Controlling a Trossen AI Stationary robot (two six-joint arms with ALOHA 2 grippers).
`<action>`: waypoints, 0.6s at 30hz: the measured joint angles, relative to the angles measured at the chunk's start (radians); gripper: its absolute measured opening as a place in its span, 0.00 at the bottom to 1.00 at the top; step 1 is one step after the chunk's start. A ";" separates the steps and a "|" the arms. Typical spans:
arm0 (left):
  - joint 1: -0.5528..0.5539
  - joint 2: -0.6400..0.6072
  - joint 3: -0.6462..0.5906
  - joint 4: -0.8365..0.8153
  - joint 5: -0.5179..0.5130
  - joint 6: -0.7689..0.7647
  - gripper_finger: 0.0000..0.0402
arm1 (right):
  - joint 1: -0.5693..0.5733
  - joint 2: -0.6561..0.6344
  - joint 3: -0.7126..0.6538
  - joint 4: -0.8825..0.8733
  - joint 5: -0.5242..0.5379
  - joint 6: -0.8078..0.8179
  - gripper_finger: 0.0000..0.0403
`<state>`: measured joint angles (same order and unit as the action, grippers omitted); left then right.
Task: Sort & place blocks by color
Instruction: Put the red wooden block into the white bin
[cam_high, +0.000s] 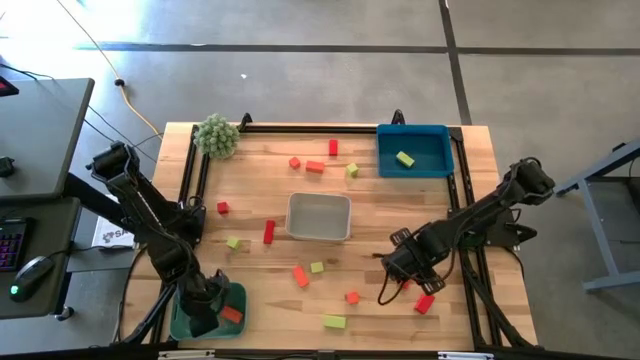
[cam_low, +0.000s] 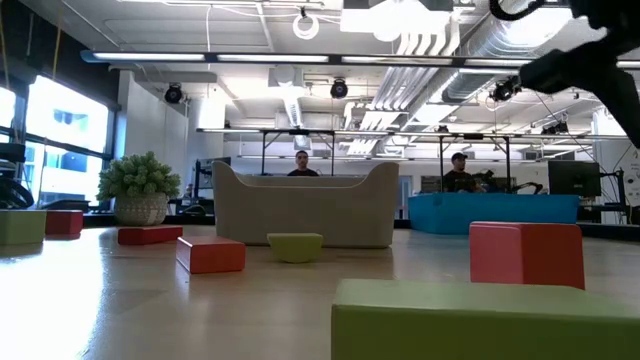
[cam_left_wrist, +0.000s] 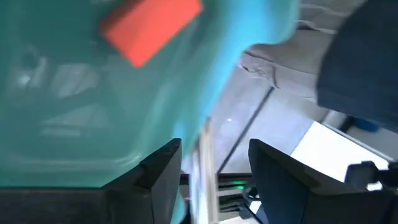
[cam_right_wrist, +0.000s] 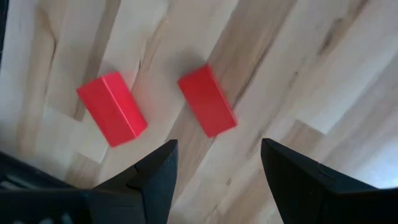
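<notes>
Red, orange-red and yellow-green blocks lie scattered on the wooden table (cam_high: 470, 200). My left gripper (cam_high: 205, 312) is open over the green tray (cam_high: 180, 322) at the near left corner. An orange-red block (cam_left_wrist: 152, 28) lies on that tray's floor. In the left wrist view one finger (cam_left_wrist: 158, 177) stands over the tray and the other (cam_left_wrist: 280, 177) outside its rim. My right gripper (cam_right_wrist: 214, 165) is open above the table near the near right edge. Two red blocks (cam_right_wrist: 112, 109) (cam_right_wrist: 207, 101) lie flat on the wood just ahead of its fingers.
A grey tray (cam_high: 319, 216) sits mid-table. A blue tray (cam_high: 413, 150) at the far right holds a yellow-green block (cam_high: 404, 158). A fuzzy green plant (cam_high: 217, 135) stands at the far left corner. Two people (cam_low: 302, 162) sit in the room beyond the table.
</notes>
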<state>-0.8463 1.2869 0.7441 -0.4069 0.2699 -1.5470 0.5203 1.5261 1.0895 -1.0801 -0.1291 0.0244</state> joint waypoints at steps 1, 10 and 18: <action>0.000 0.000 0.000 0.023 0.001 0.012 0.44 | 0.008 0.001 -0.013 0.017 0.000 0.002 0.54; 0.000 -0.014 0.000 0.157 -0.012 0.059 0.43 | 0.062 0.001 -0.107 0.174 0.006 0.011 0.54; 0.002 -0.054 0.000 0.173 -0.037 0.059 0.43 | 0.091 0.001 -0.173 0.272 0.023 0.022 0.54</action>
<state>-0.8446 1.2327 0.7441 -0.2340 0.2326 -1.4879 0.6117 1.5269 0.9169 -0.8085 -0.1066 0.0463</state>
